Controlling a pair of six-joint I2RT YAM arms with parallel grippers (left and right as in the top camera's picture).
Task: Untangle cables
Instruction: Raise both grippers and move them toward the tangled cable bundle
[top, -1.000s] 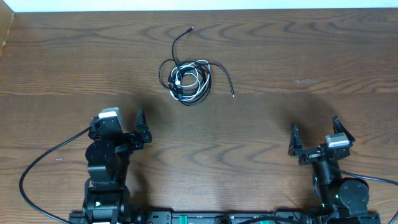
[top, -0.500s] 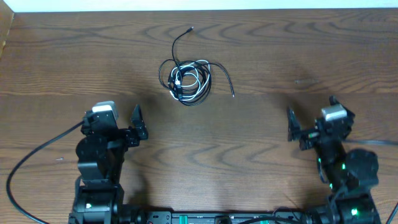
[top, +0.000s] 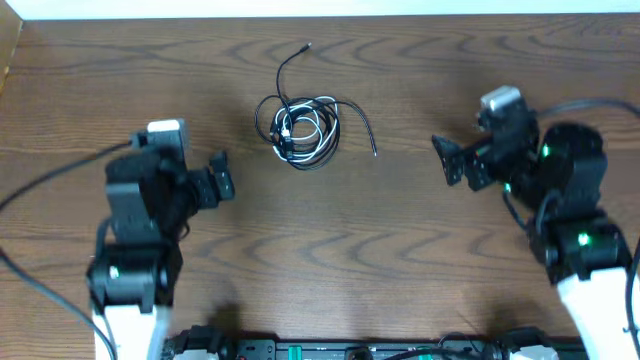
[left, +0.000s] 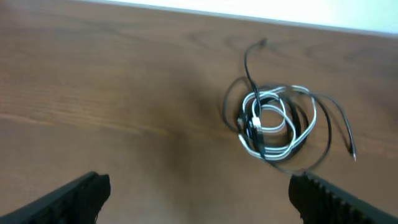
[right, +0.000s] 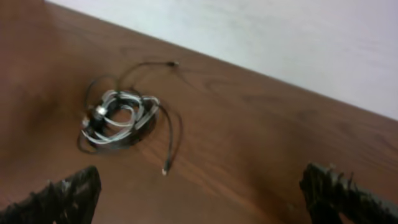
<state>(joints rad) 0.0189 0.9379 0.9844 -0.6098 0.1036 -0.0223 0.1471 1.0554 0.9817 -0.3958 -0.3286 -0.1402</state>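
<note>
The cables (top: 300, 128) lie in one tangled coil on the wooden table, far centre. The black cable loops around a white cable (top: 314, 122). One black plug end points away (top: 308, 46) and the other trails right (top: 375, 153). My left gripper (top: 203, 182) is open and empty, left of and nearer than the coil. My right gripper (top: 462, 152) is open and empty, right of the coil. The coil shows in the left wrist view (left: 273, 124) beyond the open fingers (left: 199, 199), and in the right wrist view (right: 118, 118) beyond its open fingers (right: 202, 196).
Thick black wires run from both robot arms, at the left (top: 50, 180) and at the right (top: 590, 102). The table's far edge meets a white wall (top: 320, 8). The bare wooden tabletop (top: 340, 240) stretches between the arms.
Both arms have moved away from the near edge toward the coil, the right arm farther than the left. The cables have not moved.
</note>
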